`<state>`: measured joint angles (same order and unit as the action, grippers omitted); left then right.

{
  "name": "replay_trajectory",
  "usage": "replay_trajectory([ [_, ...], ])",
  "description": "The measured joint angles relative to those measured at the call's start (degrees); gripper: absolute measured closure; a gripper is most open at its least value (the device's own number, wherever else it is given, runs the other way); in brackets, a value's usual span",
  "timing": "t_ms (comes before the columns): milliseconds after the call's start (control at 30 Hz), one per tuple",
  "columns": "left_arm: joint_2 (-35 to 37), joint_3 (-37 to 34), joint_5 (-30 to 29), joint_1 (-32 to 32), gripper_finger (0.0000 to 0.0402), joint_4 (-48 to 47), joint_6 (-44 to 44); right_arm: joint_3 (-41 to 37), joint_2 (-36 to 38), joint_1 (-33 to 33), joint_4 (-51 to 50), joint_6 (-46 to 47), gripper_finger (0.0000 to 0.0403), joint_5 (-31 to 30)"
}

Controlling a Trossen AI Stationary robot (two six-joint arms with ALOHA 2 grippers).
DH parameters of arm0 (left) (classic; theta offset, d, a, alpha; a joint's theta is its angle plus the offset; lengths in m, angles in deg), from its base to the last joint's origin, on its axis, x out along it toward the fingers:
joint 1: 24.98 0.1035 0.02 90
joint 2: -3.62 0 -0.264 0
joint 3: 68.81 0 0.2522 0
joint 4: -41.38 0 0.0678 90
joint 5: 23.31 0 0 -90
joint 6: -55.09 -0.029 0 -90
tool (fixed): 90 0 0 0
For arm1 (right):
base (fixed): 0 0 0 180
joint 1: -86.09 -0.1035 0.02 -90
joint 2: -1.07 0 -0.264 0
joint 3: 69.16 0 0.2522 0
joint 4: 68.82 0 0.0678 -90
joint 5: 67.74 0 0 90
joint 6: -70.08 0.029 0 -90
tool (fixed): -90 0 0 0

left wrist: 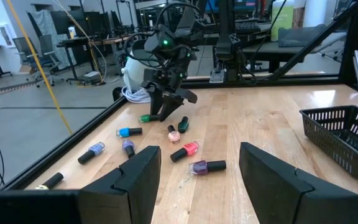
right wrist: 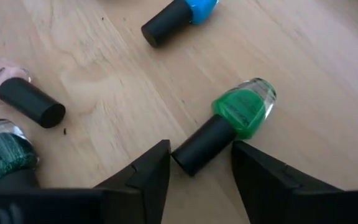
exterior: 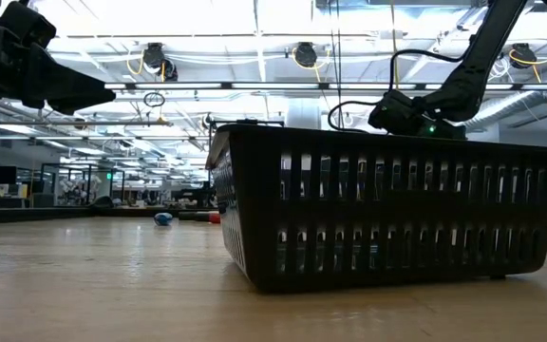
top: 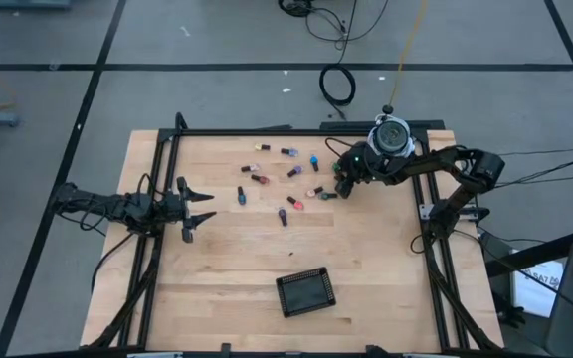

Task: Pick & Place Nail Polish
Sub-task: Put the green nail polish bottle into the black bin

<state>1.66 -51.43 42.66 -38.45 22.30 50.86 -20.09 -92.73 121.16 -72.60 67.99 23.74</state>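
Bottles in blue [right wrist: 180, 14], pink [right wrist: 17, 90] and dark green [right wrist: 2, 155] crowd the right tool [right wrist: 201, 165], part-open astride the green bottle's [right wrist: 229, 127] cap.

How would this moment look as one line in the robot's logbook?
right gripper: down at green nail polish bottle, fingers astride its cap | left gripper: open, waiting | basket: empty

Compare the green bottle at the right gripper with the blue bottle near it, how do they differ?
The green bottle has bright green polish; the blue bottle has bright blue. The green bottle's black cap lies between the fingers of the right gripper; the blue bottle lies farther off, clear of them. The green bottle shows whole in the right wrist view; the blue bottle is cut off at the edge. Both lie on their sides on the table with black caps.
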Motion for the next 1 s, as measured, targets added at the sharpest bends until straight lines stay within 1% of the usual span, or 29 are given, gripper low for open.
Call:
replay_trajectory([
  [267, 0.00, 0.02, 0.00, 0.00, 0.0188, 0.00, 0.00, -0.07, -0.06, 0.02, 2.17, 4.70, 0.0278, -0.21],
  [433, 0.00, 0.01, 0.00, 0.00, 0.0188, 0.00, 0.00, -0.07, -0.07, 0.07, 2.18, 5.95, 0.0296, -0.34],
  [600, 0.00, 0.02, 0.00, -0.01, 0.0188, 0.00, 0.00, -0.07, -0.07, 0.08, 2.23, 8.02, 0.0302, -0.59],
  [767, 0.00, 0.02, 0.00, 0.00, 0.0188, -0.01, 0.00, -0.07, -0.09, 0.04, 2.36, 8.28, 0.0286, -1.41],
  [1000, 0.00, 0.02, 0.00, 0.00, 0.0188, -0.02, 0.00, -0.17, -0.16, 0.04, 4.76, 8.33, 0.0232, -1.59],
])
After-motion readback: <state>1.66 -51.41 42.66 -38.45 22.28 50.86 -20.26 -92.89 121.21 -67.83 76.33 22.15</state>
